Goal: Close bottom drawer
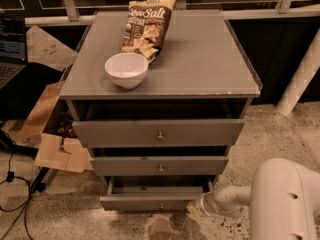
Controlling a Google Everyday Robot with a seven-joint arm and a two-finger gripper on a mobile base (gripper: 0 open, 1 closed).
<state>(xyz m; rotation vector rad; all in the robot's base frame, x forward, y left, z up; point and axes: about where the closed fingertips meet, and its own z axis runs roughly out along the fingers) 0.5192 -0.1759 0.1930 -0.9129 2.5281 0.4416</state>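
My gripper (pixel 196 207) sits low by the floor, and I cannot tell whether it is apart or together. It is at the right end of the bottom drawer (pixel 145 203), touching it or just beside it. That drawer stands pulled out of the cabinet (pixel 200 69), its front panel running left to right, away to the gripper's left. I judge the push must go straight back into the cabinet; from this corner it may skew.

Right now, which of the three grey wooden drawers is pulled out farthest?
The lowest grey wooden drawer, inside showing, claw at its right end; middle drawer and top drawer jut less.
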